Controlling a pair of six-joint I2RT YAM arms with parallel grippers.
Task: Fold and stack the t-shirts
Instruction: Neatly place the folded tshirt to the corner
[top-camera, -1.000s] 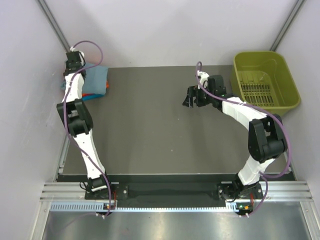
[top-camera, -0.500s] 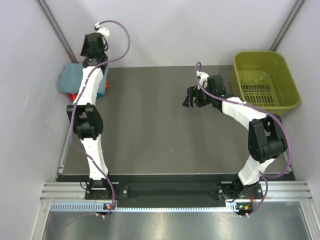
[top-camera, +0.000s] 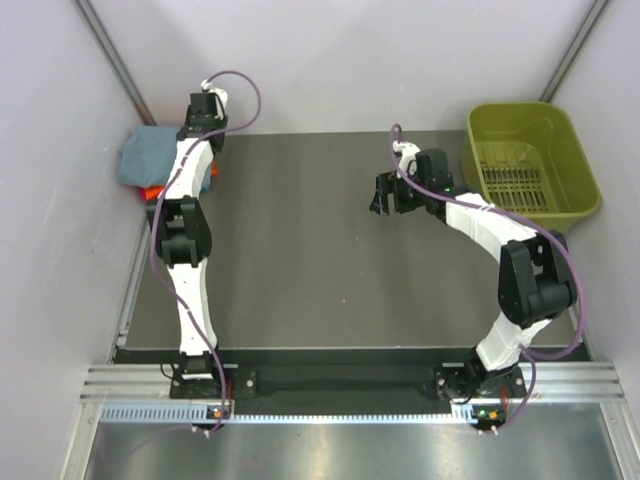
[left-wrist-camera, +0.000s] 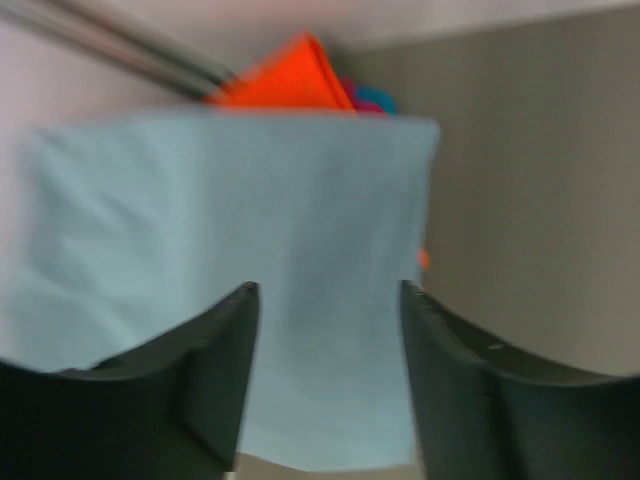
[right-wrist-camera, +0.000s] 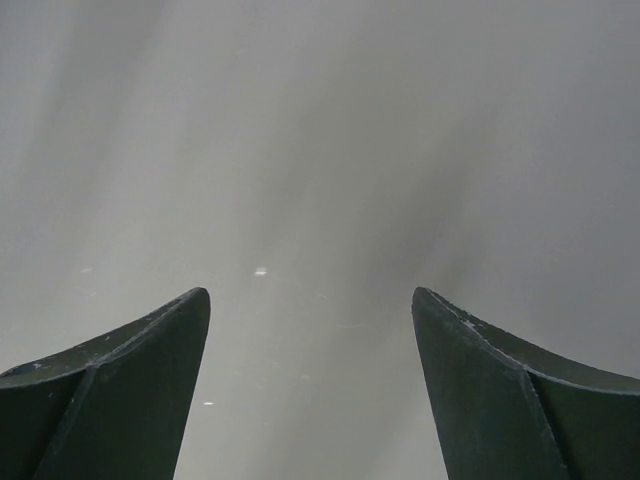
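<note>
From above, the left arm (top-camera: 185, 240) reaches to the upper left of the frame. There the pile of t-shirts sits in the far corner of the tabletop (top-camera: 300, 260). The grey-blue shirt (top-camera: 148, 152) lies on top, and a bit of the orange shirt (top-camera: 150, 190) peeks out at its lower edge. The right fingers (top-camera: 380, 200) hang in the upper middle of the frame, over bare tabletop, well apart from the pile. The olive-green basket (top-camera: 515, 122) stands at the upper right.

The left wrist view is blurry. The left fingers (left-wrist-camera: 215, 370) rise from the bottom edge, spread apart, with nothing gripped between them. The grey-blue shirt fills the middle and left of the frame behind them. I cannot tell if the tips touch the cloth. The orange shirt sticks out at the top middle, with small bits of the red shirt (left-wrist-camera: 349, 90) and the teal shirt (left-wrist-camera: 373, 99) just right of it.

In the right wrist view the two fingers sit in the lower corners, wide apart and holding nothing - only flat grey tabletop shows between and above them.
</note>
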